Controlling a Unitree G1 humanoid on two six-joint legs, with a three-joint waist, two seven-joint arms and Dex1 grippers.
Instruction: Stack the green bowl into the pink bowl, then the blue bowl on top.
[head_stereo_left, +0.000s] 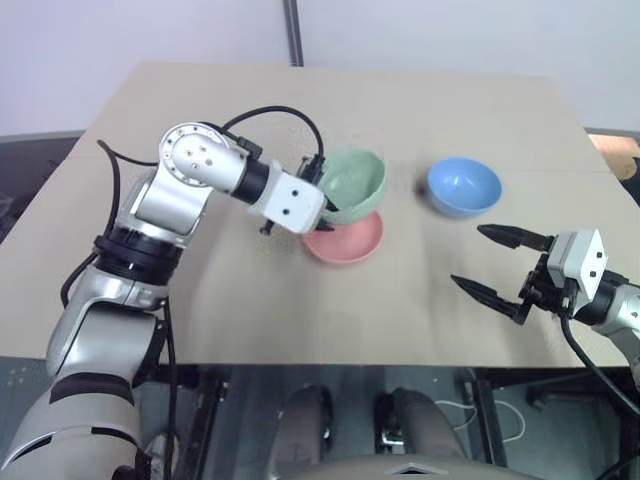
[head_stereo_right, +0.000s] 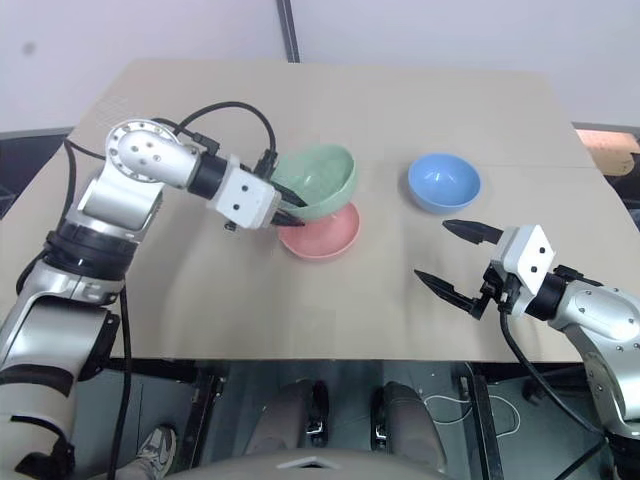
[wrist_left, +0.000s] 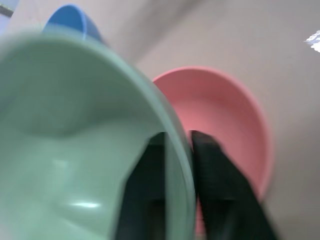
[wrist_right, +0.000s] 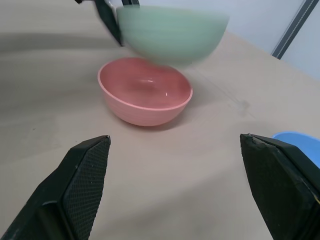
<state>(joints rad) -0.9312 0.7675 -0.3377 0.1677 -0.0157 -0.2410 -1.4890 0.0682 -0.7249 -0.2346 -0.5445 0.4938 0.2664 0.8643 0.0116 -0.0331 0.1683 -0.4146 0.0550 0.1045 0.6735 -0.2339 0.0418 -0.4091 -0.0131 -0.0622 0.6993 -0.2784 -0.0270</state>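
My left gripper (head_stereo_left: 322, 206) is shut on the rim of the green bowl (head_stereo_left: 353, 184), one finger inside and one outside. The green bowl hangs tilted in the air, above and slightly behind the pink bowl (head_stereo_left: 347, 240), which rests on the table. In the left wrist view the green bowl's (wrist_left: 75, 145) rim runs between my fingers (wrist_left: 220, 185), with the pink bowl (wrist_left: 220, 110) below. The blue bowl (head_stereo_left: 464, 186) stands on the table to the right. My right gripper (head_stereo_left: 493, 262) hovers open and empty near the front right of the table, in front of the blue bowl.
The tan table (head_stereo_left: 300, 110) extends far behind the bowls. A dark pole (head_stereo_left: 293, 30) rises behind the table's far edge. An orange-tan object (head_stereo_left: 615, 150) sits at the right edge of the view.
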